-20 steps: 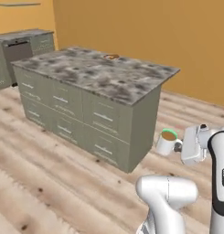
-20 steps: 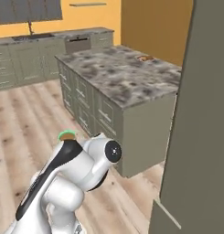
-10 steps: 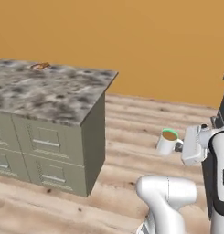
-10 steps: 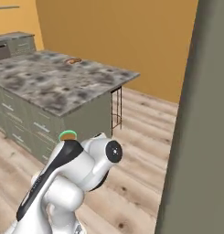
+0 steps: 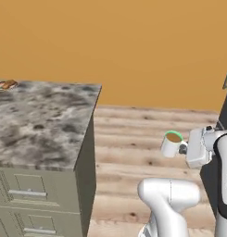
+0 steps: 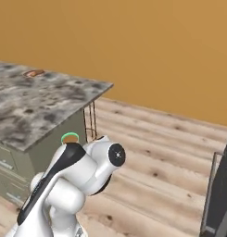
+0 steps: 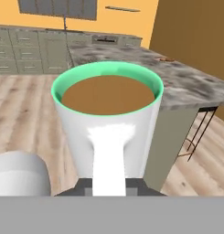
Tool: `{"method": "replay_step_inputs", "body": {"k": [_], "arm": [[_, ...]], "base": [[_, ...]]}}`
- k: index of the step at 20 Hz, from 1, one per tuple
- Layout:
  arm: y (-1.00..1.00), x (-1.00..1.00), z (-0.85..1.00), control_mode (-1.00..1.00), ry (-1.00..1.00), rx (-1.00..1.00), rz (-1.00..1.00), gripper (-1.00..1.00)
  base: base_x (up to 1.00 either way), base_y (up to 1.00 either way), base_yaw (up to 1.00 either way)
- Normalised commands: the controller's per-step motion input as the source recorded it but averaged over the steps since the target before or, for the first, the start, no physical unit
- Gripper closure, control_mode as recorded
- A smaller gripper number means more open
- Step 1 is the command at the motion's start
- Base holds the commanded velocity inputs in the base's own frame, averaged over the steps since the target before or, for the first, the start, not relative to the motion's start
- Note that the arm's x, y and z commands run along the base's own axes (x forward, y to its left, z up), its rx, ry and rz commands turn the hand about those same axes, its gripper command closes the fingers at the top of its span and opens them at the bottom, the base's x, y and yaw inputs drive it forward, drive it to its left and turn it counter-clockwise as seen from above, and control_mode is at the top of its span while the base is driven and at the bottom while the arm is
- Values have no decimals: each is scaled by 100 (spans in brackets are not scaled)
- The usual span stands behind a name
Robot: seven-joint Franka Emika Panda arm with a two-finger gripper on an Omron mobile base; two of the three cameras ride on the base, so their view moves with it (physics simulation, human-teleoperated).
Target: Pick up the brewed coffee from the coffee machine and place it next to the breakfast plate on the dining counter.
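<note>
Where green-rimmed, white mug (image 7: 109,119) holds brown coffee.

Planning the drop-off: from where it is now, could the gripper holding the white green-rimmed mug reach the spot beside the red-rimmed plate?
Probably not yet. The gripper holds the mug over the floor, beside the marble counter; the plate sits at its far side.

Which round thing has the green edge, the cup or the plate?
The cup. Its rim is bright green and brown coffee fills it, held out over the wooden floor. The plate sits far off on the marble counter, and its edge looks reddish.
</note>
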Motion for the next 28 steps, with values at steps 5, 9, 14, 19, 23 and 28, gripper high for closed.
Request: {"method": "replay_step_inputs", "body": {"k": [5, 9, 14, 19, 23, 28], "arm": [[0, 0, 0, 100, 0, 0, 0, 100], [0, 0, 0, 100, 0, 0, 0, 100], [0, 0, 0, 100, 0, 0, 0, 100], [0, 0, 0, 100, 0, 0, 0, 100], [0, 0, 0, 100, 0, 0, 0, 100], [0, 0, 0, 100, 0, 0, 0, 100]], "base": [[100, 25, -21], [100, 2, -11], [100, -10, 0], [100, -27, 3], [100, -38, 15], [100, -37, 35]]}}
